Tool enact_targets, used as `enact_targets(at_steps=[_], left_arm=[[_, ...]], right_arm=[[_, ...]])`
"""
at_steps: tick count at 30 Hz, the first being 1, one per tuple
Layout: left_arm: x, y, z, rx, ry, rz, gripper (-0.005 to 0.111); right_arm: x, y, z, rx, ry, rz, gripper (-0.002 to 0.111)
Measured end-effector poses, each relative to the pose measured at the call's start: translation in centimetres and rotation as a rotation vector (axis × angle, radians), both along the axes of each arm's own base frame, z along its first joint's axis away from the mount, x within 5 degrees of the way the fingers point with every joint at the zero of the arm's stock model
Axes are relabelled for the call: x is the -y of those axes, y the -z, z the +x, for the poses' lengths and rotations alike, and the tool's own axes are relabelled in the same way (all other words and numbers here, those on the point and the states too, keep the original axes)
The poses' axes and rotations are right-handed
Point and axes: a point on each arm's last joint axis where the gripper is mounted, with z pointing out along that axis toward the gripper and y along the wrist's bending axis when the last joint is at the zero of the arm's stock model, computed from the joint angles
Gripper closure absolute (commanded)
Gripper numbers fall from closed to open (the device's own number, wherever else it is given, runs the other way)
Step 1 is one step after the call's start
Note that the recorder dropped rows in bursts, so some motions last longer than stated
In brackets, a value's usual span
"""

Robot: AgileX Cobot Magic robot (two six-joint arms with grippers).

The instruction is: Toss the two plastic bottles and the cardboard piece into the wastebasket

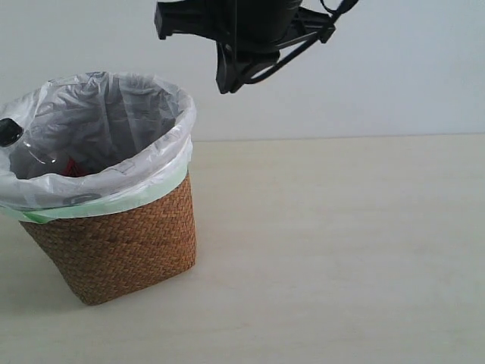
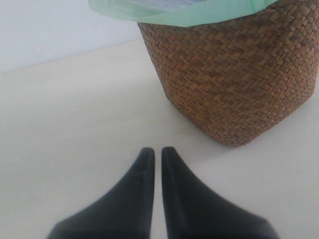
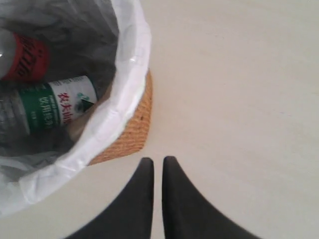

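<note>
The wicker wastebasket (image 1: 121, 243) with its white, green-edged liner stands at the left of the table. Inside it lie both plastic bottles: the red-label bottle (image 3: 22, 57), whose black cap (image 1: 7, 131) leans against the liner, and the green-label bottle (image 3: 55, 107). The cardboard piece is not clearly visible; only a tan patch shows under the green-label bottle. My right gripper (image 3: 158, 162) is shut and empty, high above the table just beside the basket's rim (image 3: 132, 74). My left gripper (image 2: 157, 152) is shut and empty, low over the table, apart from the basket's woven wall (image 2: 239, 74).
The pale wooden table (image 1: 341, 250) stretches to the right of the basket, with a plain white wall behind. The black right arm (image 1: 250, 38) hangs at the top centre of the exterior view.
</note>
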Motion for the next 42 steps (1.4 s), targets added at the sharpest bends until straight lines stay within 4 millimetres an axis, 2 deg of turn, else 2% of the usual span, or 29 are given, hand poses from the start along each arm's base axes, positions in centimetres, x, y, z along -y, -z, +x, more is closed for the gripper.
enact_targets(at_steps=[6, 10, 12, 18, 23, 35, 42], left_arm=[[0.0, 0.0, 0.0, 0.000, 0.000, 0.000, 0.103], [0.0, 0.0, 0.0, 0.000, 0.000, 0.000, 0.103], [0.0, 0.0, 0.0, 0.000, 0.000, 0.000, 0.103], [0.0, 0.0, 0.0, 0.000, 0.000, 0.000, 0.103], [0.0, 0.0, 0.0, 0.000, 0.000, 0.000, 0.103], [0.0, 0.0, 0.0, 0.000, 0.000, 0.000, 0.103], [0.0, 0.0, 0.0, 0.000, 0.000, 0.000, 0.103]], right_arm=[[2.4, 0.2, -1.6, 0.073, 0.056, -0.050, 0.107], [5.4, -0.1, -4.6, 0.206, 0.060, -0.004, 0.107], [7.0, 0.4, -6.3, 0.250, 0.074, 0.005, 0.107], [12.1, 0.7, -12.7, 0.380, 0.073, 0.096, 0.107], [15.3, 0.8, -16.6, 0.469, 0.071, 0.155, 0.107], [21.9, 1.1, -24.0, 0.705, 0.108, 0.260, 0.107], [24.7, 2.0, -27.3, 0.824, 0.132, 0.326, 0.107]])
